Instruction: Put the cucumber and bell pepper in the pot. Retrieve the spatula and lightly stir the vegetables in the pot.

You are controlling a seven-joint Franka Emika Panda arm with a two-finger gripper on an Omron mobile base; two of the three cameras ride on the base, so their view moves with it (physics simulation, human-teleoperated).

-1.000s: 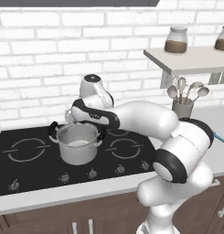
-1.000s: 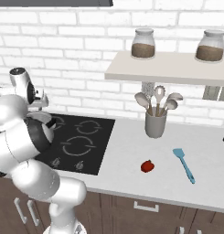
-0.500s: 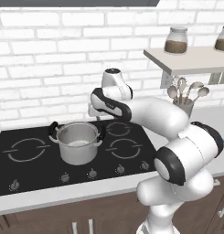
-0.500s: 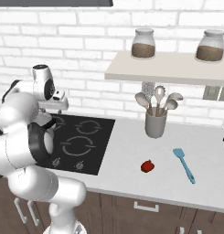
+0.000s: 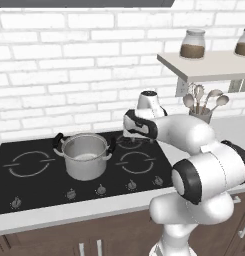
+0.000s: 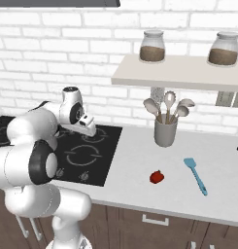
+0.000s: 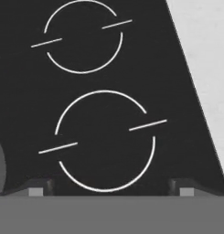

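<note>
The steel pot (image 5: pixel 85 156) with two black handles stands on the black cooktop (image 5: pixel 29 185), left of centre. My gripper (image 5: pixel 128 134) hangs open and empty to the pot's right, over the right-hand burners (image 7: pixel 104 139). From the other side the gripper (image 6: pixel 90 130) is above the cooktop's right part. Its fingertips (image 7: pixel 38 189) stand wide apart with nothing between them. The red bell pepper (image 6: pixel 157 177) lies on the grey counter, and the light blue spatula (image 6: pixel 195 175) lies to its right. The cucumber is hidden from view.
A grey holder of metal spoons and ladles (image 6: pixel 165 131) stands at the back of the counter, under a wall shelf (image 6: pixel 188 78) with two jars. The counter (image 6: pixel 135 160) begins right of the cooktop's edge. A brick wall runs behind.
The arm has swung to the right, from over the pot to over the right-hand burners. The gripper has stayed open and empty. The pot, pepper and spatula have not moved.
</note>
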